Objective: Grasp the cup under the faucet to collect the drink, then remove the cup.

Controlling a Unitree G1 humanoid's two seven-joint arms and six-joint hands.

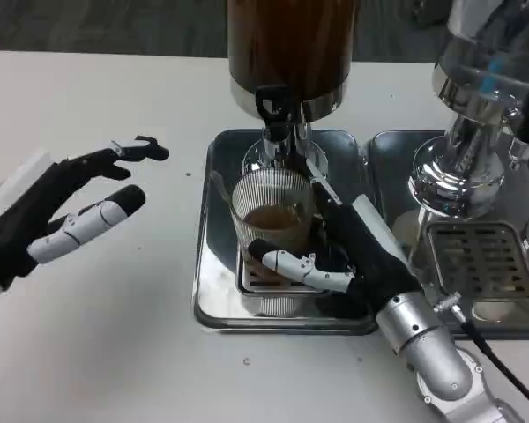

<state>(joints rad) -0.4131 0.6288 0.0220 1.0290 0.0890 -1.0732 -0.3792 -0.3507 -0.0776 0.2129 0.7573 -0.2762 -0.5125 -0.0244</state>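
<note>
A clear ribbed cup (271,214) with brown drink in it stands on the drip grate of a steel tray (213,291), right under the black faucet (273,105) of a dark drink dispenser (289,48). My right hand (348,256) wraps around the cup from the right, its thumb across the cup's front and its fingers behind. My left hand (66,216) hovers over the bare table to the left, fingers spread, holding nothing.
A second chrome dispenser (476,115) stands on its own tray with a grate (480,260) at the right. White table (97,352) stretches to the left and front of the trays.
</note>
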